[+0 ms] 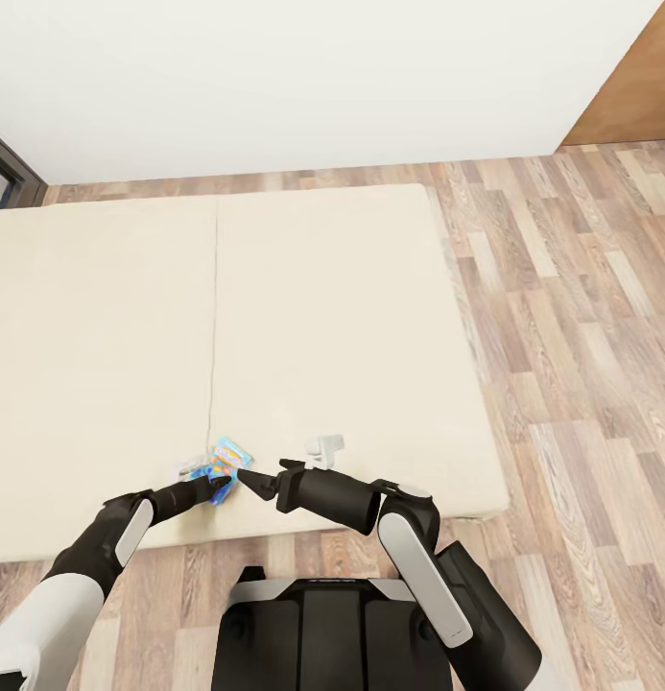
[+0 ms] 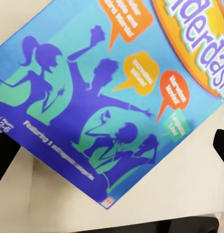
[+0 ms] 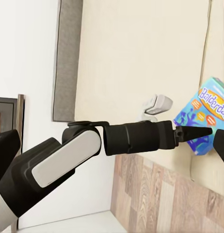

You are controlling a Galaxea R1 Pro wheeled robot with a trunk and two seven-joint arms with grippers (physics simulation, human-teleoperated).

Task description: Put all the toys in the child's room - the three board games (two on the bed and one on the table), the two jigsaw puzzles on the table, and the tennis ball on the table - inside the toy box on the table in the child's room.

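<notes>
Black fingers [image 2: 221, 145]: in the left wrist view they sat dark at either edge, spread wide, with the box's lower corner in the gap between them. No contact showed, so nothing was gripped yet.
Left gripper [image 1: 220, 485]: reached in over the near edge of the bed [image 1: 102, 384], right at the box. It was probably spread that wide so the thin cardboard edge could slide between the pads.
Right gripper [image 1: 248, 479]: its tip pointed at the same box from the other side, just beside it. In the right wrist view its fingers [image 3: 222, 145] sat apart at the edges and held nothing. My guess was that it waited there to steady or tip the box.
Board game [image 1: 226, 459]: lay on the cream mattress close to the front edge, near the seam, between the two grippers. In the right wrist view it seemed to be tilted up on one side.
Look of the box [image 2: 112, 97]: flat and bright blue, with purple silhouette figures on teal, orange and yellow speech bubbles and an orange title oval.
White object [image 1: 324, 446]: a small pale thing near the right forearm; I could not tell what it was.
Floor [image 1: 581, 336]: wood planks ran past the side of the bed.
Stage: the pick-up had not been made.
</notes>
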